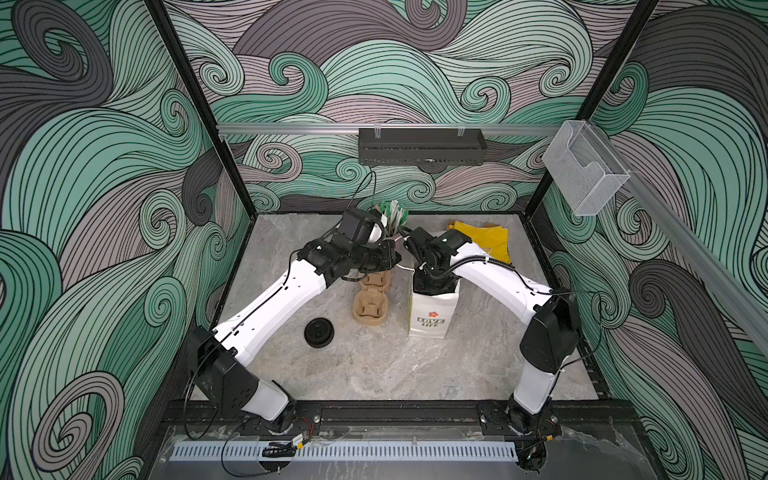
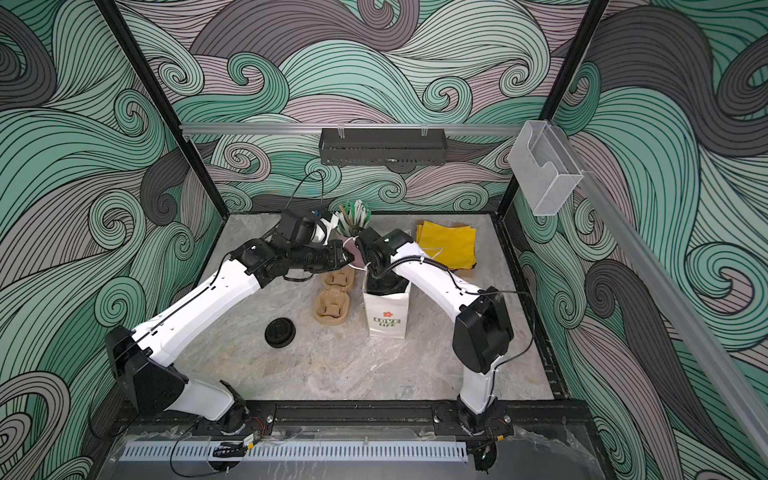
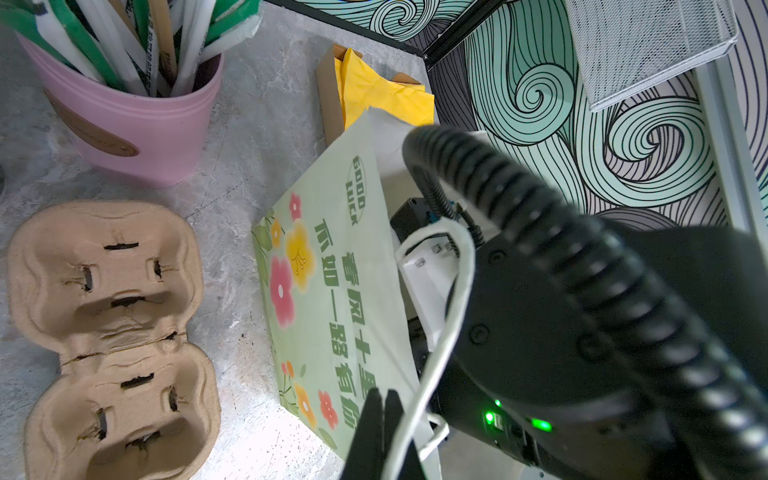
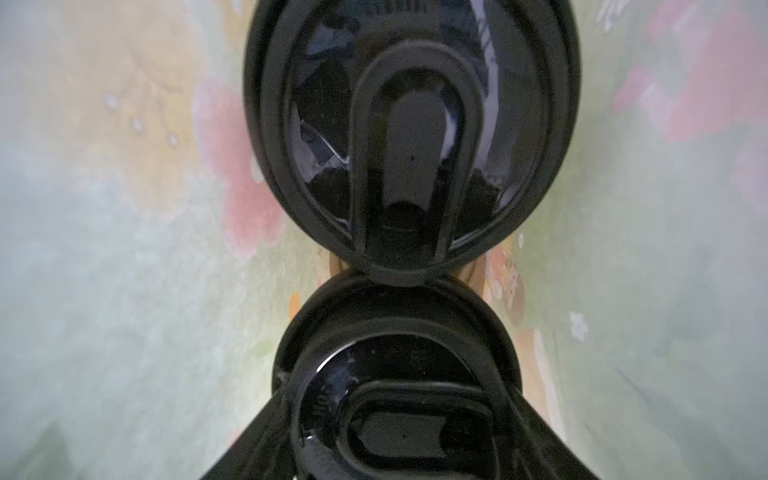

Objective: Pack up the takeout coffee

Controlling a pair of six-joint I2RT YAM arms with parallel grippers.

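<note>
Both top views: white paper bag (image 1: 432, 316) upright, centre-right of frame, R arm (image 1: 490, 270) reaching down into it. Inside, 2 black sip lids touch rim to rim. Free lid (image 4: 409, 137) sits beyond the second lid (image 4: 399, 428), which is betw R gripper (image 4: 399, 399) fingers (image 4: 266, 453). Tips hidden, so can't tell if it grips. L gripper (image 3: 380, 432) pinched closed beside bag's handle cord (image 3: 453, 316).

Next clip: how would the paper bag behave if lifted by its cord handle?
Probably bottom-heavy: two lidded cups sit inside the paper bag. Its thin walls likely flex or crumple. Hung from one cord handle, pinched by the left pincer, it may tilt.
</note>
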